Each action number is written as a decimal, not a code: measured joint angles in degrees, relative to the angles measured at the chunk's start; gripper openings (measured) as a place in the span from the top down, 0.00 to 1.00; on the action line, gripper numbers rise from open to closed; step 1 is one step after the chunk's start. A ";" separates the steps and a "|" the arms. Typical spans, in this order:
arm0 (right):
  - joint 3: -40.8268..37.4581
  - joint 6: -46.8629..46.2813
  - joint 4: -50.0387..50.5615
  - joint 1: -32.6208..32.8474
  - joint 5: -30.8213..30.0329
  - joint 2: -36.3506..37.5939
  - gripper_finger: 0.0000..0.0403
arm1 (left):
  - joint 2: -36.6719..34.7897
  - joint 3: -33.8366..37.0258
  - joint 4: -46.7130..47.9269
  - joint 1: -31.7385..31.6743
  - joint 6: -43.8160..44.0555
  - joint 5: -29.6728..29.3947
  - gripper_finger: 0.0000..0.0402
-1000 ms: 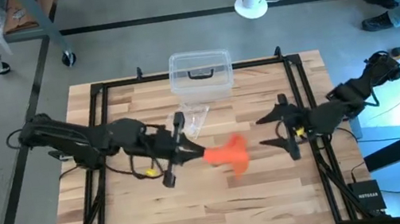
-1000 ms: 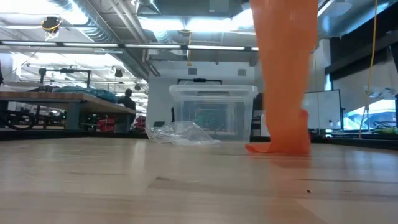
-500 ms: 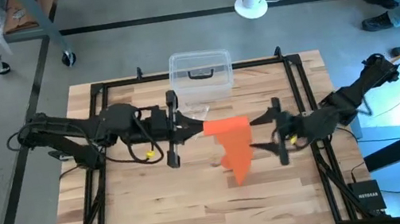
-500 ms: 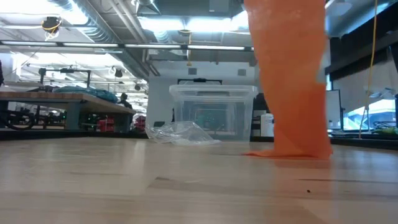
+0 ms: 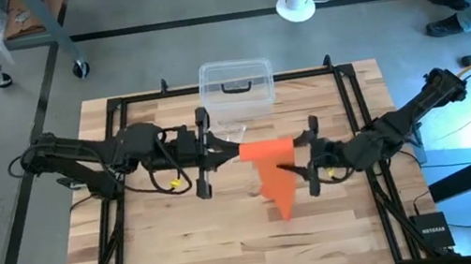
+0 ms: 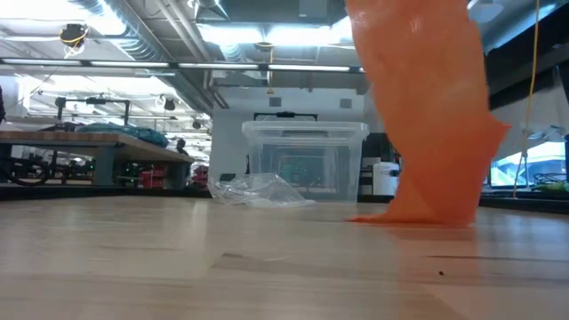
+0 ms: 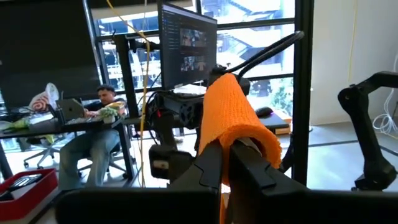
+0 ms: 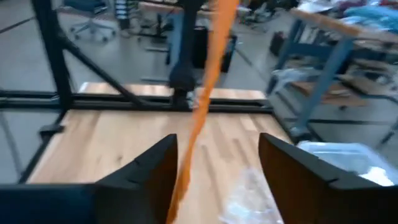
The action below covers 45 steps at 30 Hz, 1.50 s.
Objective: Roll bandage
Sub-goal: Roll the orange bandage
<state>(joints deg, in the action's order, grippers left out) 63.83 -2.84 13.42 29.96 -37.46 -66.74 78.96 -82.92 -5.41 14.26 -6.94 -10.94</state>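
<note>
The orange bandage (image 5: 272,169) is lifted as a broad strip, and its lower end (image 6: 418,216) lies on the table. My left gripper (image 5: 223,157) is left of it and shut on its upper end. My right gripper (image 5: 304,159) is open just right of the bandage. In the right wrist view the hanging strip (image 8: 202,87) runs between its two fingers (image 8: 146,171); I cannot tell whether they touch it. My left gripper pinches the bandage's upper end (image 7: 239,134) between its two fingers, coming level from the table's left. The fabric bunches over the fingertips (image 7: 249,165). The strip hangs below the gripper and widens toward the right, and its lower end rests on the table.
A clear plastic box (image 5: 236,84) with a dark handle stands at the table's far edge. A small clear plastic piece (image 5: 231,138) lies in front of it, next to my left gripper. A black frame (image 5: 354,113) runs around the table. Bare wood lies toward the near edge.
My left gripper has lifted the bandage's end and carried it toward the far edge. The bunched strip has spread into a wide hanging sheet, with its lower end still on the table. My right gripper has moved toward the table's left, up to the bandage.
</note>
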 joint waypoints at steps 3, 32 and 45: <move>-0.04 0.87 0.09 -0.37 1.32 -2.00 0.54 | 0.02 0.00 0.00 0.02 -0.02 0.06 0.98; 0.00 16.05 -4.24 -2.25 -3.29 -1.65 0.99 | -0.13 0.09 -10.19 4.18 -8.70 15.37 0.98; -0.04 3.15 -4.30 -2.62 -1.30 -2.14 0.75 | -0.22 0.07 -9.43 0.94 -14.53 3.16 0.98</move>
<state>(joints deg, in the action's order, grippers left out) 63.79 0.31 9.12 27.33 -38.76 -68.88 78.74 -82.85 -14.84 15.20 -21.47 -7.78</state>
